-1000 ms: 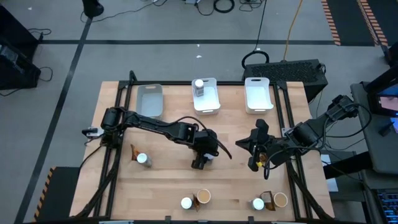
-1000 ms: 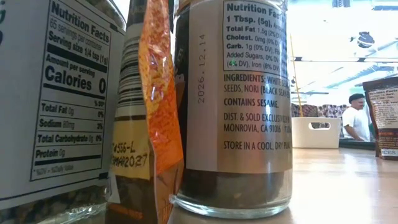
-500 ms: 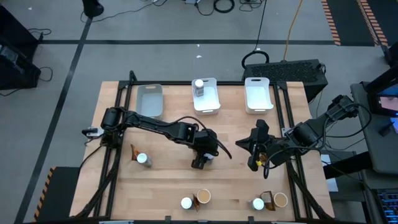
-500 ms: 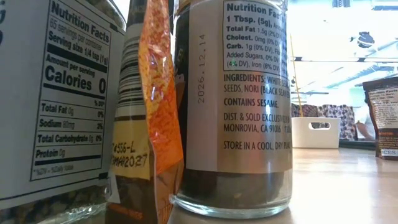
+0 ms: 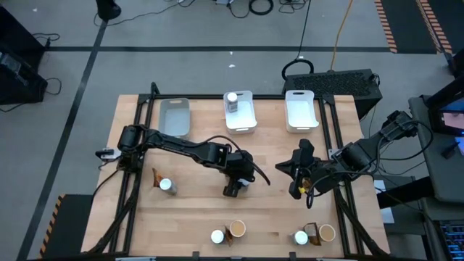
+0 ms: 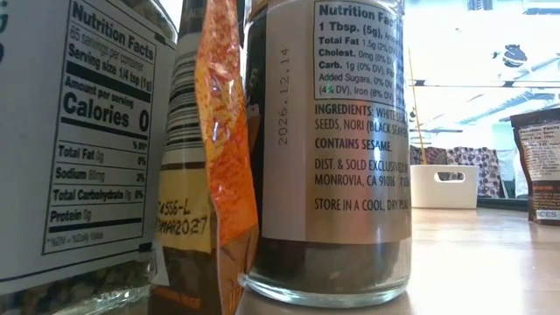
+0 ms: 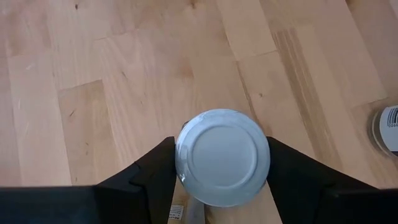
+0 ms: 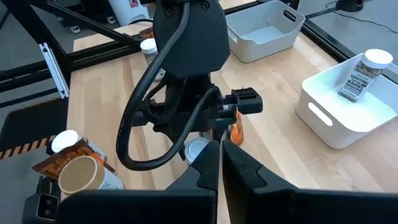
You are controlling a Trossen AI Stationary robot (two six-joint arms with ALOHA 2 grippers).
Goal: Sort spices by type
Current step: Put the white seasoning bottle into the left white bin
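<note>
My left gripper (image 5: 233, 187) is at mid-table, pointing down, shut on a white-capped jar (image 7: 222, 156). An orange-brown pouch (image 8: 235, 128) stands close beside it. My right gripper (image 8: 219, 169) is shut and empty, hovering right of centre (image 5: 296, 181) and facing the left one. One jar (image 5: 231, 101) stands in the middle white tray (image 5: 246, 116). A pouch (image 5: 156, 177) and a jar (image 5: 168, 186) sit toward the left. Near the front edge are a jar (image 5: 217, 236), a tan tub (image 5: 236, 230), another jar (image 5: 301, 236), a pouch (image 5: 312, 230) and a tub (image 5: 327, 233). My left gripper has the jar between its two fingers (image 7: 155, 177), one on each side just under the white cap (image 7: 186, 134). It comes from above, pointing down, and the jar is upright. The cap hides the exact contact, and I cannot tell whether the jar's base is on the table.
A grey tray (image 5: 174, 117) and a second white tray (image 5: 301, 110) sit along the far edge. Two jars (image 6: 328, 149) (image 6: 79, 140) and a pouch (image 6: 210, 157) fill the low view; a further pouch (image 6: 535, 166) is at its right. Bare wood lies between the arms and the front items.
Both arms and all spices have stayed still. A person in the room beyond the table has walked off to the right, out of the low view.
</note>
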